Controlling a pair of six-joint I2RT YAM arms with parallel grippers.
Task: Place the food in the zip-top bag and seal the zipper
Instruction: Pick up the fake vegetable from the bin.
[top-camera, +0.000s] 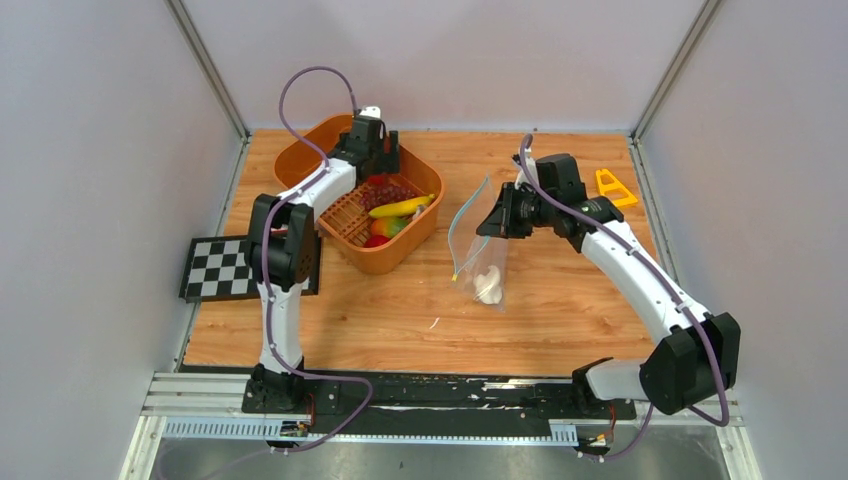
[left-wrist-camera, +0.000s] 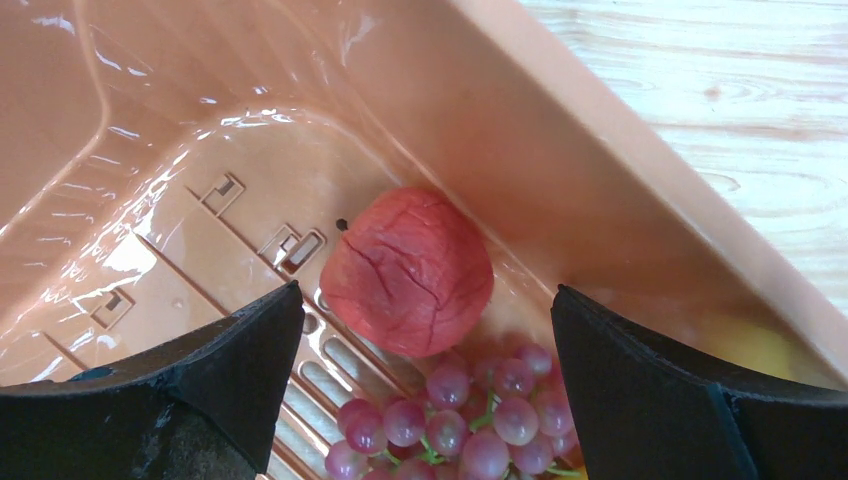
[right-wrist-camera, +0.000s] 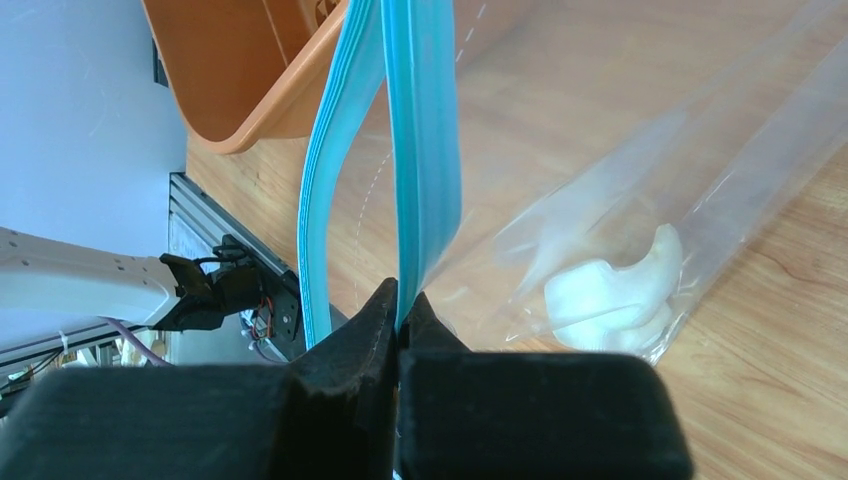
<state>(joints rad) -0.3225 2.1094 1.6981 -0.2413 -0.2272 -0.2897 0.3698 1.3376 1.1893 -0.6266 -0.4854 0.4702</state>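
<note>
The zip-top bag (top-camera: 478, 250) stands on the table (top-camera: 560, 320) right of centre. Its lower end rests on the wood and its upper edge is lifted. The white garlic-like piece (top-camera: 489, 285) lies inside the bag at the bottom end, against the table.

The zipper (right-wrist-camera: 420, 150) is unsealed. In the right wrist view its two teal strips are separated: one runs straight up from the fingers and the other bows away to the left, leaving the mouth open.

The right end effector (right-wrist-camera: 400, 310) is fully closed, pinching one zipper strip between its fingertips. It holds the bag's upper edge clear of the table.

The orange basket (top-camera: 400, 255) sits left of the bag, near it but not touching. It contains the remaining food:
- the banana (top-camera: 402, 207), lying across the right side;
- the grapes (left-wrist-camera: 450, 420), beside the banana;
- the red round fruit (left-wrist-camera: 410, 270), in a far corner against the basket wall, touching the grapes;
- a green and orange piece (top-camera: 385, 228), at the near side.

The left end effector (left-wrist-camera: 425, 300) is inside the basket with its jaws spread wide and holds nothing. In the left wrist view the red round fruit lies between the two fingers, apart from both.

A checkerboard panel (top-camera: 220, 265) lies at the table's left edge. A yellow triangular part (top-camera: 612, 186) lies near the far right corner.
</note>
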